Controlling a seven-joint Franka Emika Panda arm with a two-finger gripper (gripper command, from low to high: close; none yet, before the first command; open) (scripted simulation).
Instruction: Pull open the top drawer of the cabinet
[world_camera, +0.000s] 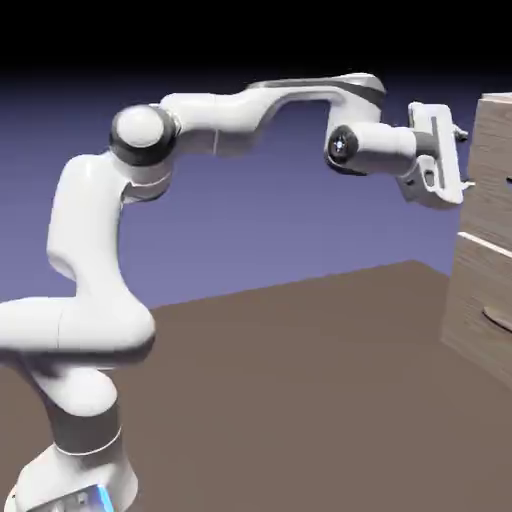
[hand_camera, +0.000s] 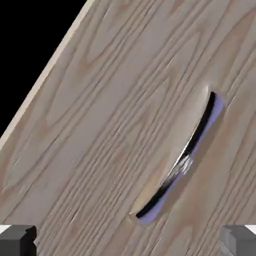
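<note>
Grey two-finger gripper (hand_camera: 128, 241), jaws spread wide and grasping nothing. Ahead of and between the jaws lies the curved dark metal handle (hand_camera: 175, 165) of the wood-grain top drawer (hand_camera: 100, 115), slanting across the hand view; fingers should straddle it squarely before closing, then pull straight back.

Simulated lab setting, robot arm (world_camera: 228, 118), wooden cabinet (world_camera: 488, 225)

One robot arm (world_camera: 225, 122) is seen, with one gripper (world_camera: 466, 159) bearing two fingertips (hand_camera: 17, 241). Beyond the gripper, one cabinet (world_camera: 480, 215) is shown, on which two drawer fronts and two handles (hand_camera: 182, 162) can be counted, though the upper handle is perhaps only partly caught in the exterior view.
</note>
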